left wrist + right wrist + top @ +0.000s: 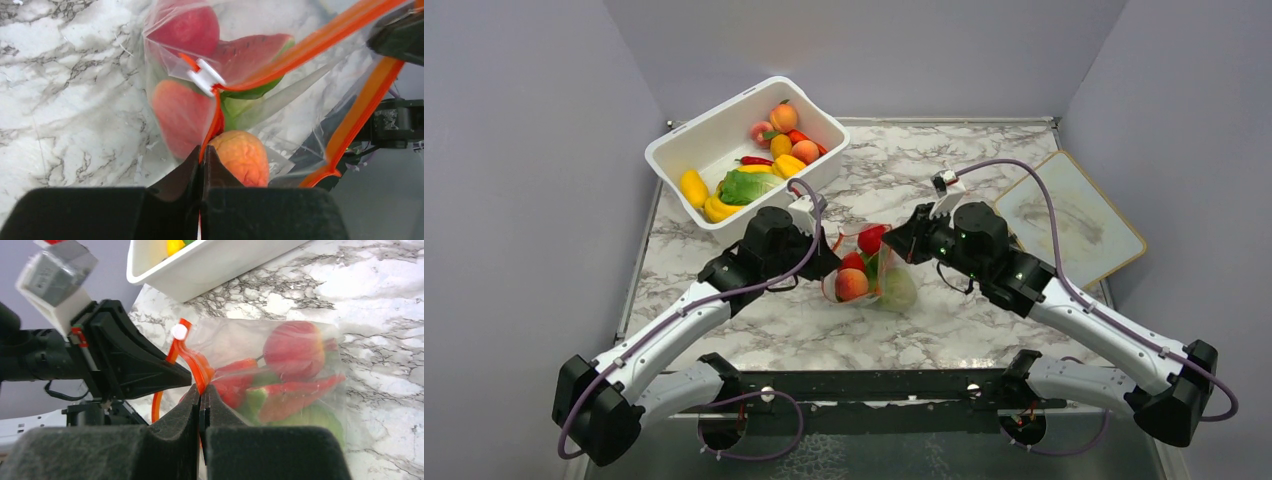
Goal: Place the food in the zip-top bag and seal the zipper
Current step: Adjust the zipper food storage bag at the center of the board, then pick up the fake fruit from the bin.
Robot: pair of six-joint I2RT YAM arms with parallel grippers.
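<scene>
The clear zip-top bag [879, 280] hangs between my two grippers over the marble table, holding a red round fruit [871, 238], a peach [851, 284] and green leafy food [898, 290]. My left gripper [202, 150] is shut on the orange-red zipper [320, 47] at its left end, just below the white slider [206, 76]. A peach [242, 157] sits beside its fingers. My right gripper [201, 389] is shut on the zipper [192, 360] on the other side of the open mouth, near the left gripper's black fingers [135, 360]. The bag's mouth is open between the two strips.
A white tub [684, 150] at the back left holds more food: peaches, yellow fruits, a red pepper and a green cabbage [749, 185]. Its corner shows in the right wrist view [200, 267]. A flat beige board [1074, 215] lies at the right.
</scene>
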